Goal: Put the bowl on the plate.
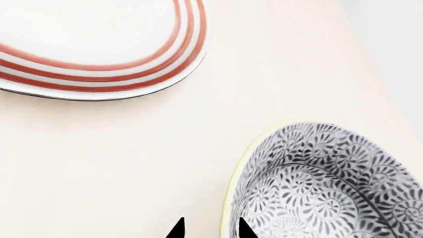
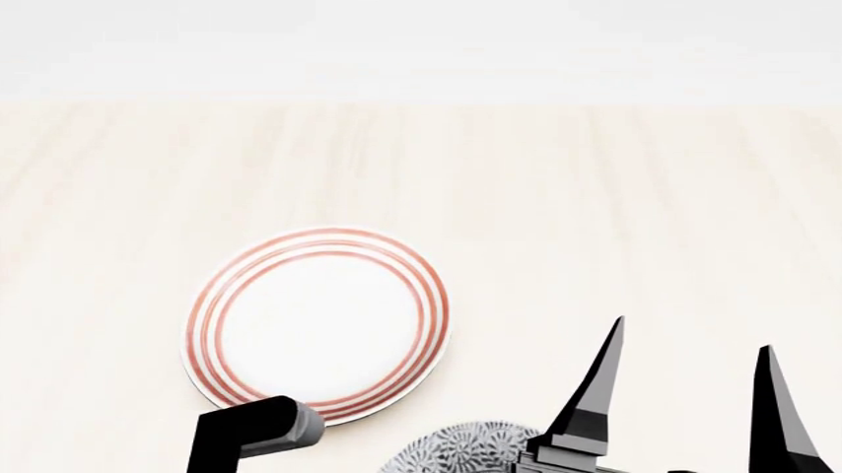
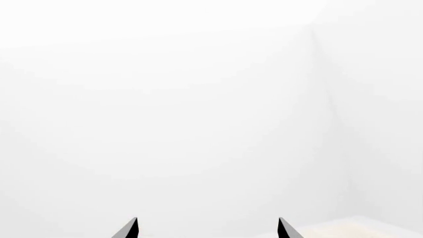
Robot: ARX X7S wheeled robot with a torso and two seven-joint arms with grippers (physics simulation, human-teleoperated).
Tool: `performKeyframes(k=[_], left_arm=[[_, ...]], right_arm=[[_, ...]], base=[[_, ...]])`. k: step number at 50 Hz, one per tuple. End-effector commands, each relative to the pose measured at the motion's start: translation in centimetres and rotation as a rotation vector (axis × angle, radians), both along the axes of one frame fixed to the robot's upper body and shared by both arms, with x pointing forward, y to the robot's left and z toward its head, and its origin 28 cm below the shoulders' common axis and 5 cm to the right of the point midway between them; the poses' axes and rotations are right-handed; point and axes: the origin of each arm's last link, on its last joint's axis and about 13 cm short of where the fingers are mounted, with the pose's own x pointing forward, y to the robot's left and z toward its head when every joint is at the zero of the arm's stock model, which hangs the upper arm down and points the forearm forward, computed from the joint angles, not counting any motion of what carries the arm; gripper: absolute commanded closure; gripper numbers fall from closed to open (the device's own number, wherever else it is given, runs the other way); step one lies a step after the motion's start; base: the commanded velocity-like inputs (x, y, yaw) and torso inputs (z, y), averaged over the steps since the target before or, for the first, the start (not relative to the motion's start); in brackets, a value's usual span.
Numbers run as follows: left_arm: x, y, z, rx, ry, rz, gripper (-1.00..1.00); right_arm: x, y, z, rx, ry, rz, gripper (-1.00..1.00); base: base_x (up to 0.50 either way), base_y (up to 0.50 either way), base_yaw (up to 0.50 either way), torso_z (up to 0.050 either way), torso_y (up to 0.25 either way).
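**Left tool at bowl rim, grasp not closed**

Bowl [image 1: 330, 183] sits on the counter [image 1: 119, 163], near and right of the plate [image 1: 99, 49], apart from it. Left tool [image 1: 210, 229] straddles the bowl's rim, fingers parted, holding nothing. Next, by my reading: pinch the rim, lift, carry far-left. Right tool [image 2: 691, 394] points forward, wide open, empty.

fingers [image 2: 598, 379]: black, pointed | grey wrist block [image 2: 569, 455] (stepped)

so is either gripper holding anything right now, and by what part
The left gripper straddles the thin yellowish rim of the grey-and-white floral ceramic bowl, but is not gripping it yet. The right gripper is open and empty.
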Motion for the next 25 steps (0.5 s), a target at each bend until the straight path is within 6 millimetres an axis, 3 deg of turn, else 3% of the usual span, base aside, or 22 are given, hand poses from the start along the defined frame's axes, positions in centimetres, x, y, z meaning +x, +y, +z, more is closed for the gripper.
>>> performKeyframes(k=[1,15,25], left_arm=[[0.6,-0.1,-1.5,0.055,0.014,0.006,1.00],[1.2,0.3,-0.6,0.146,-0.192,-0.015,1.00],[4.7,1.4,3.5,0.267,-0.543,0.011,1.00]], right_arm=[[0.0,0.0,-0.1,-0.007,0.001,-0.005,-1.00],[-0.1,0.1,-0.2,-0.003,0.009,-0.001,-1.00],[-0.1,0.1,-0.2,0.000,0.009,-0.001,-1.00]], base=[[0.00,0.00,0.00,0.000,0.000],[0.00,0.00,0.00,0.000,0.000],[0.00,0.00,0.00,0.000,0.000]])
